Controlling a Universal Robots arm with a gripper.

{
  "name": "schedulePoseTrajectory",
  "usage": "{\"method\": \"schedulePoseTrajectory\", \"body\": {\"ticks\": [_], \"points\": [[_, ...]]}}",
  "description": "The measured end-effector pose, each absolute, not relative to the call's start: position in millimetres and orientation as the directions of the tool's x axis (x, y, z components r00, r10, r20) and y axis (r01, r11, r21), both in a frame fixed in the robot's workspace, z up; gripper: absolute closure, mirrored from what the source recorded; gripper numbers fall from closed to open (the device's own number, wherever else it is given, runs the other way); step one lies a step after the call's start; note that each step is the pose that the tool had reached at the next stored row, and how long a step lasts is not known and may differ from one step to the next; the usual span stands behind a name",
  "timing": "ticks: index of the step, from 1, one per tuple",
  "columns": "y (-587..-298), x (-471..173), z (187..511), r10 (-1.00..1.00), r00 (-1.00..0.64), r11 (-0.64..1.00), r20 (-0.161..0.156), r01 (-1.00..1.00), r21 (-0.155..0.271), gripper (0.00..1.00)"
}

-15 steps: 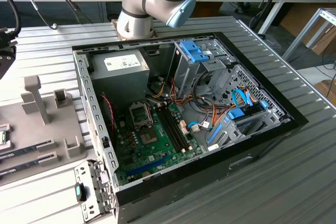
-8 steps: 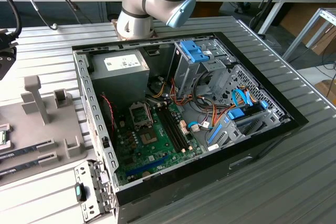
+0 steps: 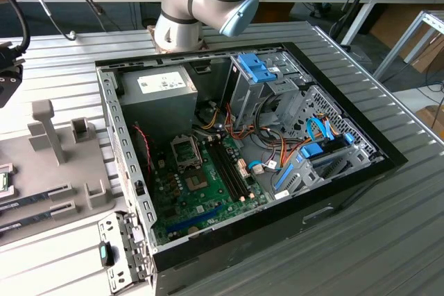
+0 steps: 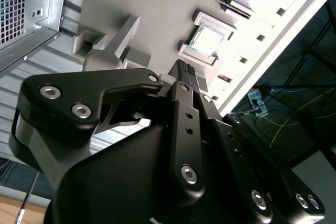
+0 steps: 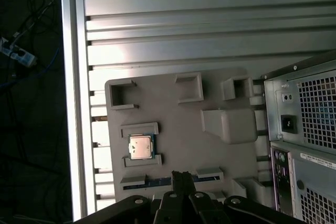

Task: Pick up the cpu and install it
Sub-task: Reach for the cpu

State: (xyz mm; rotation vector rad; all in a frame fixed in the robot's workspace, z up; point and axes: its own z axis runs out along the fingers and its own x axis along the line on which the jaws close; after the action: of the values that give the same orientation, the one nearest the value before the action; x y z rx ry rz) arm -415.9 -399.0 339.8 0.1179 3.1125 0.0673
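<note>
- The small, flat, square cpu (image 5: 140, 146) (image 4: 209, 40), silver-grey metal on top with a thin green rim, lies flat in a raised square recess of a light-grey plastic holder tray (image 5: 178, 129) (image 4: 157, 3) (image 3: 62, 171).
- The black two-fingered hand (image 5: 181, 174) (image 4: 186, 69) hangs above that tray, near the cpu but clear of it. Its ribbed fingertips are pressed together with nothing between them (both wrist views agree).
- The holder tray sits on a ribbed aluminium desk (image 5: 184, 24) (image 3: 388, 240).
- Just beside the tray stands an open black metal computer case (image 3: 361, 171) (image 5: 304, 119). In the exterior view its green motherboard (image 3: 198, 192) is exposed.
</note>
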Motion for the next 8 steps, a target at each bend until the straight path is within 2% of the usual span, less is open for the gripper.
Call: {"method": "schedulePoseTrajectory", "body": {"ticks": [8], "points": [[-398.9, -415.9, 337.5, 0.076, -0.997, 0.996, -0.025, 0.075, 0.044, 0.89]]}}
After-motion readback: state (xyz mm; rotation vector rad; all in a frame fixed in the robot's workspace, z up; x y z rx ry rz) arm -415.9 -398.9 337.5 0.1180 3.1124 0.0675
